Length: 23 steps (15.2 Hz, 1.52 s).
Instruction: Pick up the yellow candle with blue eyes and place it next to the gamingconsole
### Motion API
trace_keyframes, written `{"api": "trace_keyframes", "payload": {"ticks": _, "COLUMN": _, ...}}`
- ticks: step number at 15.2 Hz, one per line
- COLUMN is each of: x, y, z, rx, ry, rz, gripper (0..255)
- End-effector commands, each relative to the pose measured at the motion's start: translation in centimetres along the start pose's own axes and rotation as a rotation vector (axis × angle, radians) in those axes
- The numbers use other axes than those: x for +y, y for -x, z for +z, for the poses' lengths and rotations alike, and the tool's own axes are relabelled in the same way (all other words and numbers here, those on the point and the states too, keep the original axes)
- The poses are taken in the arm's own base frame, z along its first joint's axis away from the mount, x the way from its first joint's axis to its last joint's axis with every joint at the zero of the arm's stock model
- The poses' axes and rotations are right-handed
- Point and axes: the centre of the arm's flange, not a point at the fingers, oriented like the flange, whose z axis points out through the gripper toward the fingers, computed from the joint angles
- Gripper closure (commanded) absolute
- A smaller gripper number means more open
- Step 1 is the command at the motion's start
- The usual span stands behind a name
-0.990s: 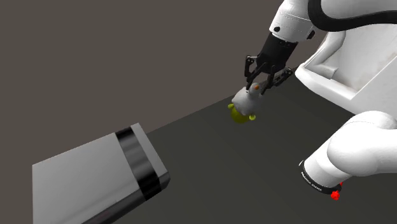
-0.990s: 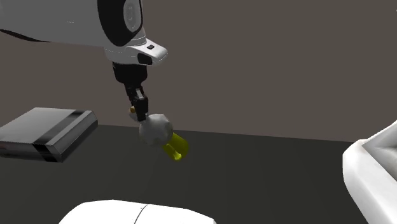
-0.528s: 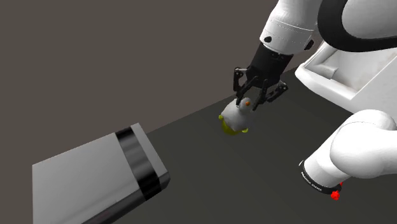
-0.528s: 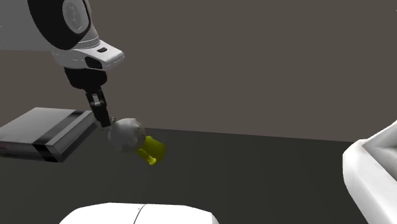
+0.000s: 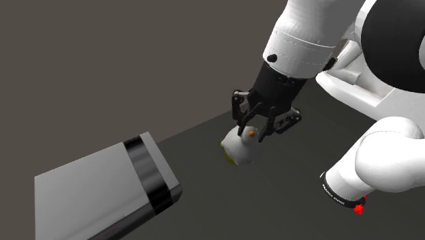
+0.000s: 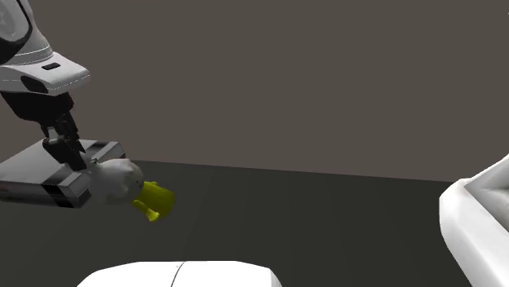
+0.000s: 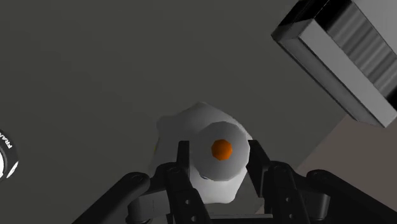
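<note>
The candle (image 5: 240, 146) is a pale grey rounded figure with a yellow base (image 6: 155, 201) and an orange tip (image 7: 221, 149). It hangs tilted above the dark table, clasped at its top by my gripper (image 5: 257, 129), which is shut on it. In the wrist view the fingers (image 7: 179, 167) press both sides of the grey head. The gaming console (image 5: 102, 188), a grey box with a black band, lies on the table toward the shoulder view's lower left, a short way from the candle. In the second exterior view the candle (image 6: 114, 181) overlaps the console's (image 6: 49, 171) near end.
A white basin-like object (image 5: 361, 88) sits behind the arm at the shoulder view's upper right, also seen as a white rim (image 6: 477, 216) in the second exterior view. The dark table (image 5: 272, 198) spreads between console and stand.
My gripper has carried the candle steadily toward the console, leftward and down in the shoulder view and leftward in the second exterior view. The grip has stayed shut.
</note>
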Motion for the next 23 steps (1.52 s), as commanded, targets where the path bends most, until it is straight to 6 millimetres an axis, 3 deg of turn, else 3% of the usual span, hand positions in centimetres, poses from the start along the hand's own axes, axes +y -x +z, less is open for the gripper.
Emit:
{"api": "trace_keyframes", "payload": {"ticks": 1, "x": -0.7, "y": 2.8, "z": 0.4, "rx": -0.001, "ry": -0.001, "rz": 0.001, "gripper": 255}}
{"api": "trace_keyframes", "payload": {"ticks": 22, "x": -8.3, "y": 29.4, "z": 2.0, "rx": -0.001, "ry": -0.001, "rz": 0.001, "gripper": 255}}
{"api": "trace_keyframes", "payload": {"ticks": 23, "x": -8.9, "y": 31.7, "z": 2.2, "rx": -0.001, "ry": -0.001, "rz": 0.001, "gripper": 255}}
